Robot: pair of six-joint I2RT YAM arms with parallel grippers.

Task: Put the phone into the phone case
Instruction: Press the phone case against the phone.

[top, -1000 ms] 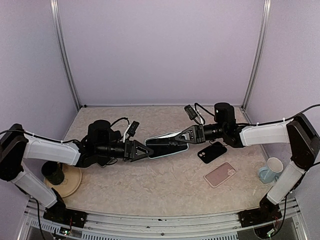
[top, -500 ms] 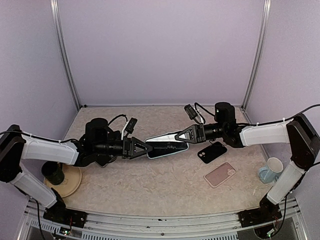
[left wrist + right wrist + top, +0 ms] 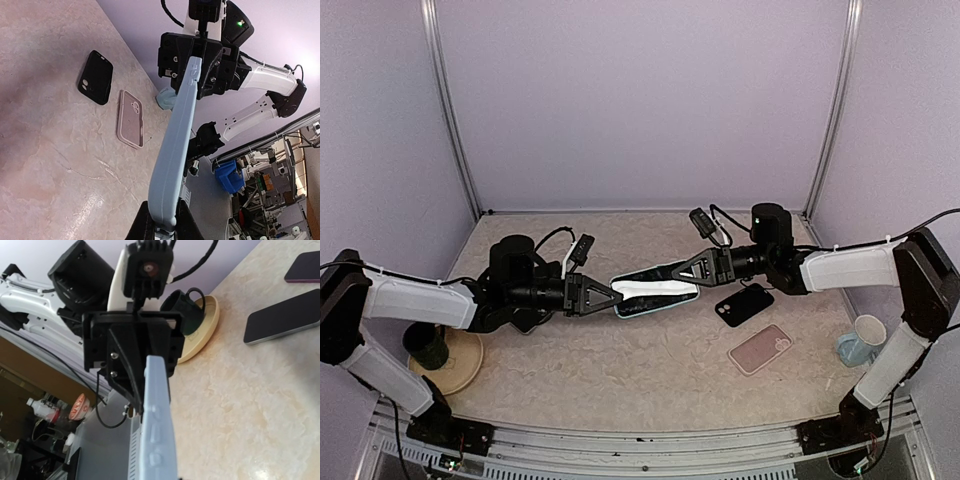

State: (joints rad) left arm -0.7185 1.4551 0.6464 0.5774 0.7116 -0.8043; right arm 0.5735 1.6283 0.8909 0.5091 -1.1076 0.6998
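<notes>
**Blue phone case pinched at both ends above the mid-tabletop**

In the top view we see the light blue phone case [image 3: 655, 293] hanging across the centre of the frame, clear of the tabletop [image 3: 620, 380] and tilted onto its long edge. The left end effector [image 3: 611, 297] is pressed together on its left end and the right end effector [image 3: 689, 271] on its right end, so both pinch the phone case. A dark band shows inside the pale rim; whether that is the phone we cannot tell.

Bare tabletop lies open in the lower centre of the frame, and again behind the arms up to the back wall [image 3: 640, 100]. At the right, a black case [image 3: 744, 304] lies near, just below the right end effector. A pink case [image 3: 760, 349] lies apart from it, toward the lower right. A mug [image 3: 865, 340] stands at the right edge beside the right arm. At the lower left, a plate [image 3: 465, 368] carrying a dark cup [image 3: 425, 345] sits close under the left arm.

The left wrist view shows the phone case edge-on and the camera cut-outs in the black and pink cases. The right wrist view alone shows the buttons along the phone case's edge. It also shows two flat dark slabs [image 3: 282, 317] at its upper right, which we cannot match to either case.
</notes>
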